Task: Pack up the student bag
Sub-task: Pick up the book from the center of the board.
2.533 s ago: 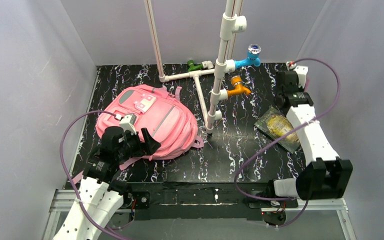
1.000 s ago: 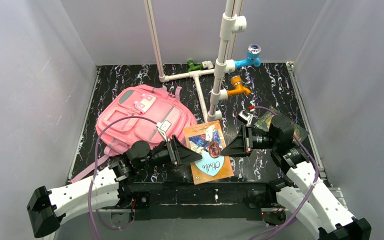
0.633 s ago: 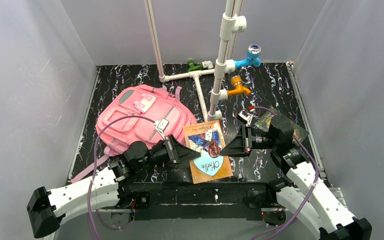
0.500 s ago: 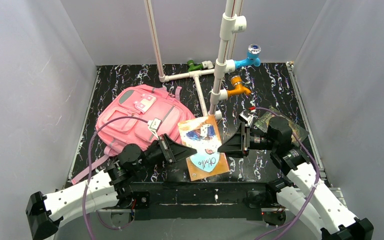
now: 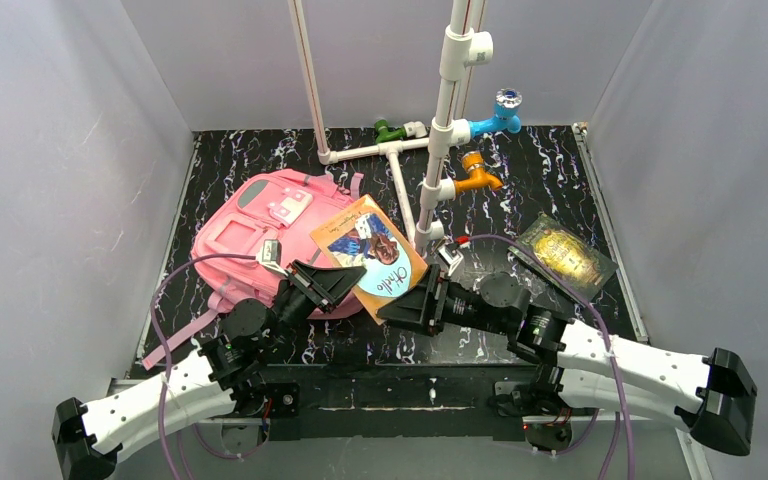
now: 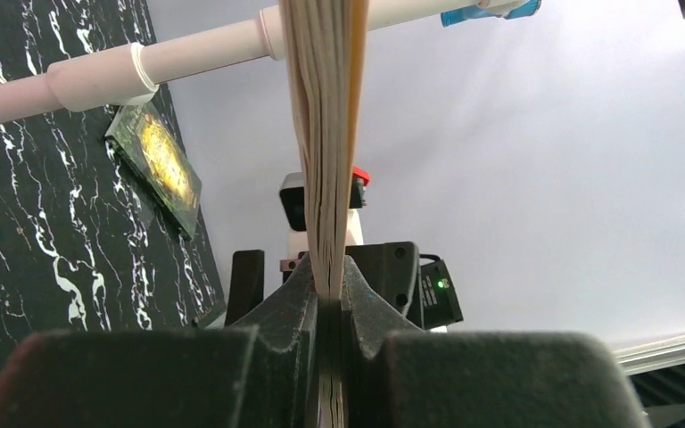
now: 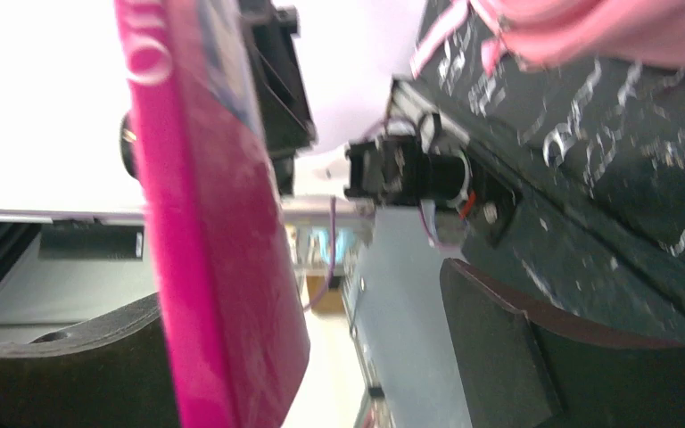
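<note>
Count first: one pink student bag (image 5: 260, 225), two books, two arms in play. The bag lies flat on the left half of the counter (image 5: 520, 170), pockets and white-pink patch facing up. Its long axis runs on a diagonal from the back left corner toward the middle of the near edge, and which end is the top I can't tell. One pink strap (image 5: 175, 340) trails off toward the near left corner.

Book one is the orange paperback (image 5: 368, 255), up in the air and tilted over the bag's right side. Whether it touches the fabric can't be told. The left jaws are clamped shut on its near left edge, and the left wrist view shows the pages pinched tight between the two fingers (image 6: 290, 303). The right jaws stand spread wide at the book's near right corner, with the edge between them, close to one finger and well apart from the other.

Book two, dark green with gold (image 5: 564, 255), lies flat near the right edge. At the back stands a white pipe frame (image 5: 400, 185) with three valves, counted: green (image 5: 390, 130), blue (image 5: 500, 112), orange (image 5: 478, 175)
</note>
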